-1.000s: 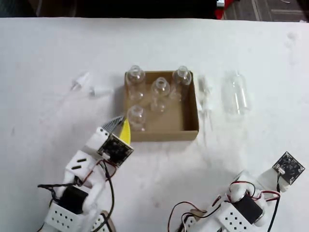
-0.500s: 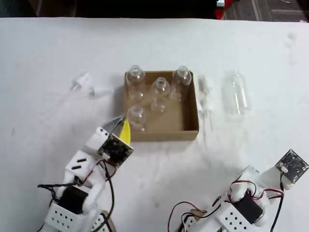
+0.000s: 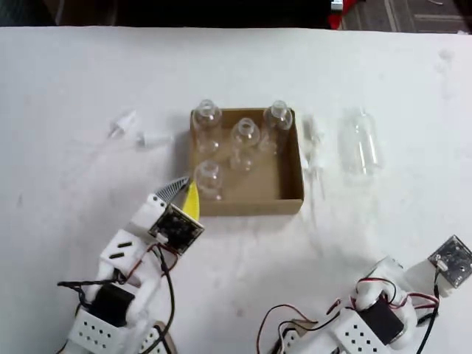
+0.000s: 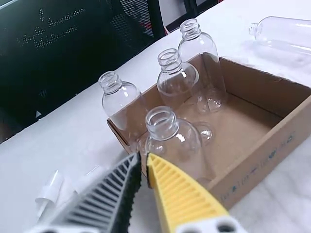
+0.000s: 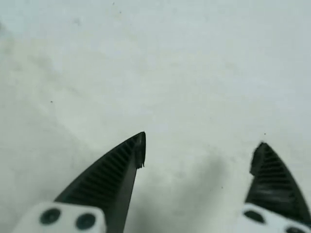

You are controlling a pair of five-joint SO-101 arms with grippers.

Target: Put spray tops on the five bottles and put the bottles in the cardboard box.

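Several clear bottles without tops stand upright in the cardboard box (image 3: 290, 199) (image 4: 272, 121); the nearest bottle (image 3: 209, 178) (image 4: 173, 141) is at the box's near left corner. A fifth clear bottle (image 3: 359, 141) (image 4: 284, 33) lies on its side right of the box. White spray tops (image 3: 140, 135) (image 4: 51, 190) lie left of the box, and more spray tops (image 3: 313, 147) lie between box and lying bottle. My left gripper (image 3: 184, 191) (image 4: 143, 165) is shut, empty, just outside the box's near left corner. My right gripper (image 5: 200, 148) is open over bare table at the near right.
The white table (image 3: 74, 81) has free room all around the box. Dark chairs (image 4: 73, 39) stand beyond the far table edge.
The right arm has drawn back toward the near right corner of the table. The left arm, the bottles and the box have not moved.
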